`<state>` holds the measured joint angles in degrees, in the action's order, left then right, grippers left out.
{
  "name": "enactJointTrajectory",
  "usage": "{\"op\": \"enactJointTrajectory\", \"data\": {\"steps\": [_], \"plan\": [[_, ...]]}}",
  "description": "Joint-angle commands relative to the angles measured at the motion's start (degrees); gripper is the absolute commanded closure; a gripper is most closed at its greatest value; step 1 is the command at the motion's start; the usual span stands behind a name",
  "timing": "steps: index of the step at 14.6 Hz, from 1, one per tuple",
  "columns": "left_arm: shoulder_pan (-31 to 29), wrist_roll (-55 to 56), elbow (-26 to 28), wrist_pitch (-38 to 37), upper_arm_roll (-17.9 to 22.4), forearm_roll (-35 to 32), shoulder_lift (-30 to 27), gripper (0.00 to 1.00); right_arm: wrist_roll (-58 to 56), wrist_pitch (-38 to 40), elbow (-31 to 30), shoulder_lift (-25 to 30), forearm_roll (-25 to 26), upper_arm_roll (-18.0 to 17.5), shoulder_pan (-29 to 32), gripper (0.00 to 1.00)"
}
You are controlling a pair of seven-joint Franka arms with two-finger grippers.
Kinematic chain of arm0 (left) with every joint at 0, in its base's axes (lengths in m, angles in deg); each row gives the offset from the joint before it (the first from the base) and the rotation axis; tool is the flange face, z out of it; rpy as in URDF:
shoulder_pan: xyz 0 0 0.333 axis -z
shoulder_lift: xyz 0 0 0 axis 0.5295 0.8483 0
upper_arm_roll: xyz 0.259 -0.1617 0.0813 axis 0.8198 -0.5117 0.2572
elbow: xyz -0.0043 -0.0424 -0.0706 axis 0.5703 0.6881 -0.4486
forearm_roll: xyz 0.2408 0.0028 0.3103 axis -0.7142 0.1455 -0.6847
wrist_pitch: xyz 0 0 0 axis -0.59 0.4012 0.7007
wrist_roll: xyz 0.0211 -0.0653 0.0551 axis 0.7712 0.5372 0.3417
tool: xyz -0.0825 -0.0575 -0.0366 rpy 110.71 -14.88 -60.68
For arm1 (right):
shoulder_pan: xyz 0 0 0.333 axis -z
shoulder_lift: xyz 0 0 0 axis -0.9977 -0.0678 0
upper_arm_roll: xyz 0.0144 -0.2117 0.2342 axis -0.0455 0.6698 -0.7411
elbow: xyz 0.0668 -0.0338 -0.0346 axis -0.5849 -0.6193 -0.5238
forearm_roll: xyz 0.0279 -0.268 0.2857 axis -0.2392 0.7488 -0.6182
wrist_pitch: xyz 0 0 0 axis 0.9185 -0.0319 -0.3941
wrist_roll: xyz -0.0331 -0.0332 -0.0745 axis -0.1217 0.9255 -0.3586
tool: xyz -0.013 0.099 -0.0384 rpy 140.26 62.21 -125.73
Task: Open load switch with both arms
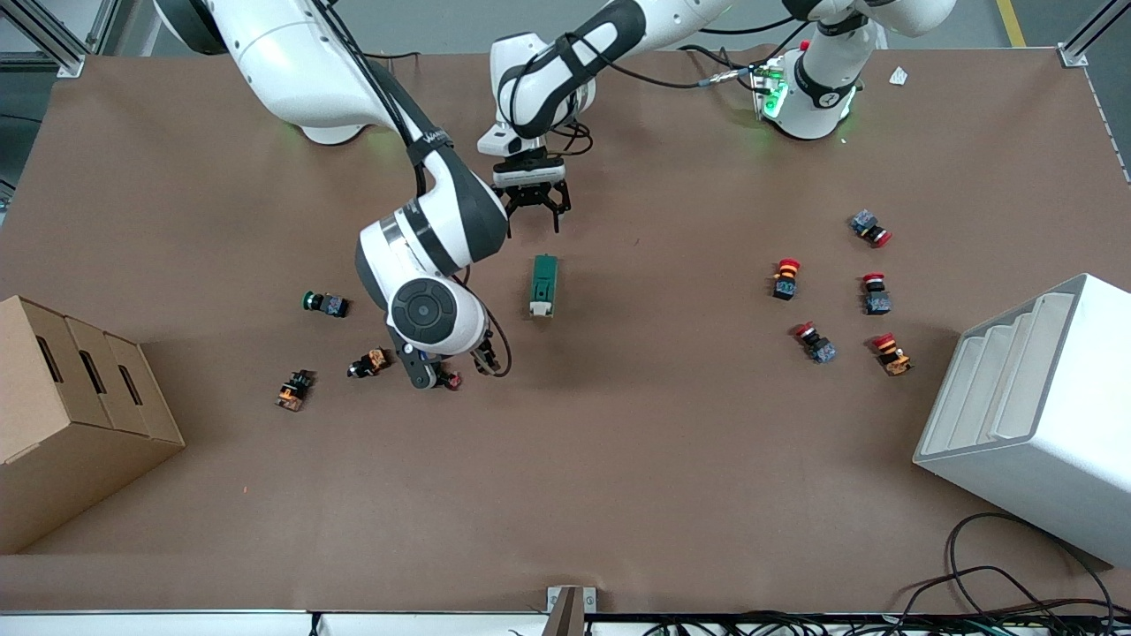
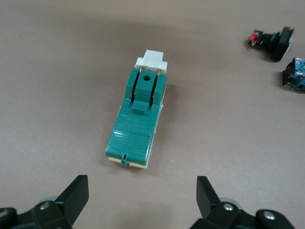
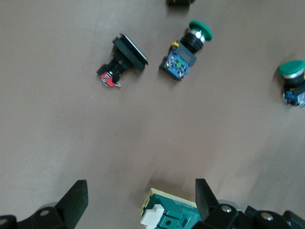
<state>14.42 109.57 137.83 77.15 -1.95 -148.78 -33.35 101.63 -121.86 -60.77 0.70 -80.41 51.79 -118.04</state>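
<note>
The load switch [image 1: 542, 284] is a dark green block lying flat mid-table, its white toggle [image 1: 539, 309] at the end nearer the front camera. The left gripper [image 1: 535, 208] hangs open over bare table just off the switch's plain green end; in the left wrist view the switch [image 2: 138, 129] lies ahead of the gripper [image 2: 141, 186], apart from it. The right gripper [image 1: 452, 364] is open and high over the table beside the toggle end, toward the right arm's end. In the right wrist view, the switch [image 3: 167, 214] shows close to one finger of the right gripper [image 3: 140, 191].
A black-and-red push-button [image 1: 449, 380] lies right under the right hand. A green push-button [image 1: 323, 303] and two orange-black ones [image 1: 369, 363] [image 1: 294, 389] lie toward the cardboard box [image 1: 71, 406]. Several red push-buttons [image 1: 785, 278] lie near the white bin [image 1: 1034, 415].
</note>
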Motion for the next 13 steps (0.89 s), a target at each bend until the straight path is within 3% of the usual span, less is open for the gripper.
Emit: {"op": "enactJointTrajectory", "data": {"steps": [1,7,13], "plan": [[1.33,3.71,0.83,-5.63,0.34,-7.70,1.75,0.00,4.98,-0.89,1.31,-3.87,-3.76,0.28,-2.43,0.00],[1.95,9.32,0.65,-13.47,1.39,-24.39,7.47,0.01,10.19,-3.27,1.23,-7.92,-6.67,0.28,-6.39,0.00],[4.23,9.86,0.48,-19.89,2.79,-30.04,11.42,0.01,10.36,3.31,1.05,-7.84,-6.94,0.28,-9.03,0.00]]}}
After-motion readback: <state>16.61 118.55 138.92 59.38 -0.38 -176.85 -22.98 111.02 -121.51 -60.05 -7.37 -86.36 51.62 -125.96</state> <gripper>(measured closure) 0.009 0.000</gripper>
